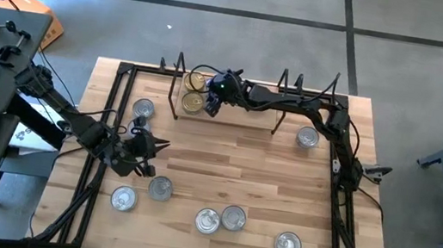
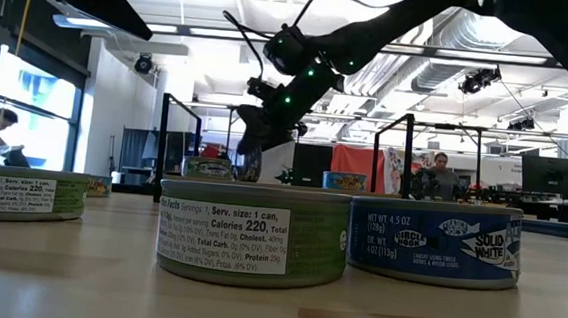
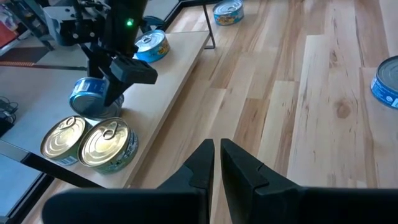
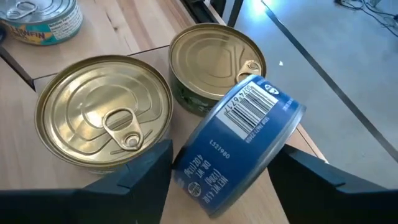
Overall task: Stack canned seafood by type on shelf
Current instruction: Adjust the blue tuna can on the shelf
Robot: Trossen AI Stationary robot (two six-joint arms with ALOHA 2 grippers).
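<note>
The shelf [image 1: 248, 121] stands at the table's far edge. Two gold-lidded tins [image 4: 102, 112] [image 4: 214, 59] sit side by side on its left end, and a blue tin [image 3: 152, 45] sits farther along the board. My right gripper [image 4: 227, 171] [image 1: 211, 103] hovers over that left end, closing on a blue tin with a barcode [image 4: 239, 140]. My left gripper [image 3: 217, 152] [image 1: 158, 143] waits shut and holding nothing, high over the table's left half. Several silver-lidded tins [image 1: 208, 220] stand on the tabletop. My right gripper has the blue tin between its two fingers [image 4: 146, 165], one at each flat end. It comes from above, slanting down. The tin is tilted, its upper rim [image 4: 273, 93] over the far gold tin's lid; whether they touch I cannot tell.
Loose tins stand at the table's left [image 1: 143, 109], right [image 1: 307, 137] and along its near edge [image 1: 160, 188] [image 1: 288, 245]. The shelf's black upright rods [image 1: 284, 81] rise around the board. Bare shelf board lies right of my right gripper. People sit in the room beyond [image 2: 438, 175].
</note>
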